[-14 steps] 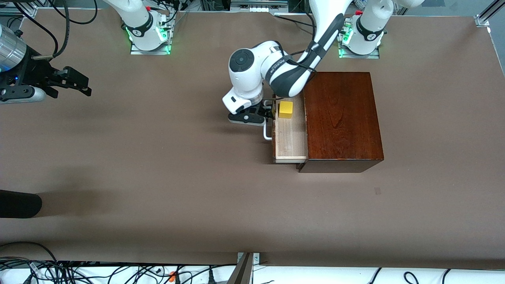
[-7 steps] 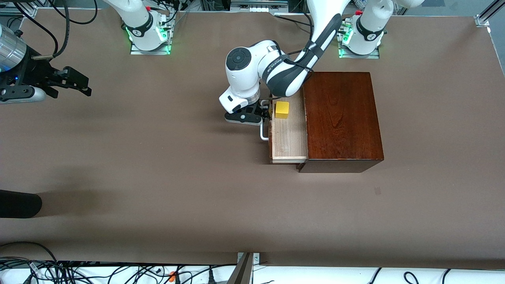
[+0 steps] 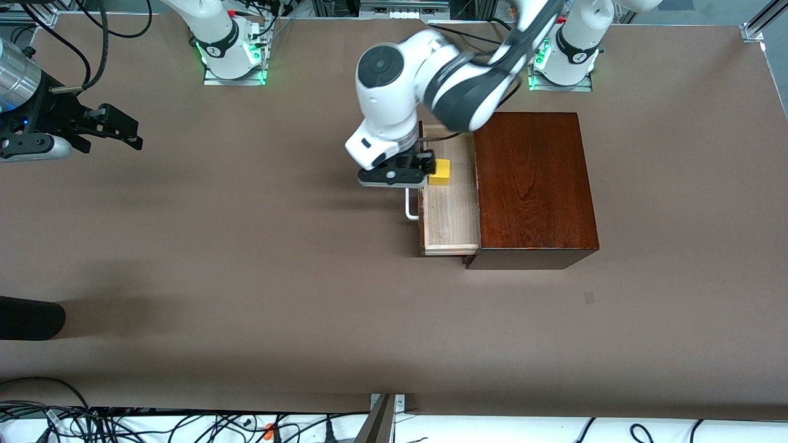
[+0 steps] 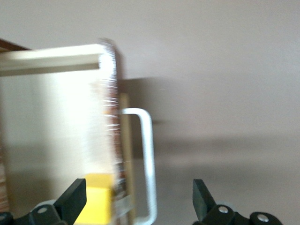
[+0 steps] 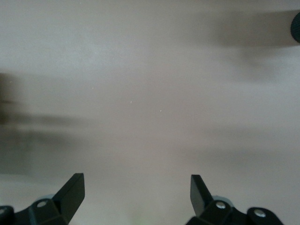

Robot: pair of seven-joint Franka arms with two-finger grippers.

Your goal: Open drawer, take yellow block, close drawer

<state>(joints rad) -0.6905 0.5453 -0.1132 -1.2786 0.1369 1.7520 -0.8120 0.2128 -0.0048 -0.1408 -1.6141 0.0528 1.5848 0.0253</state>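
The wooden drawer [image 3: 450, 206] with the white U-shaped handle [image 3: 410, 204] stood pulled out of the reddish-brown wooden box [image 3: 532, 187], the small yellow block [image 3: 439, 172] lying inside on the pale floor. The left gripper [image 3: 425, 167] hovered over the drawer's front edge beside the block — fingers released, grasping nothing. The right gripper [image 3: 117, 132] waited over the brown table [image 3: 246, 277] at the right arm's end — fingers spread wide.

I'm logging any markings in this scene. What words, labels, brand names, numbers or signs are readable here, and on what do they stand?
None can be read.
The wooden box, the drawer and the yellow block: plain faces, no print.
The base collars of the two arms: a small round mark on each, too small to read.
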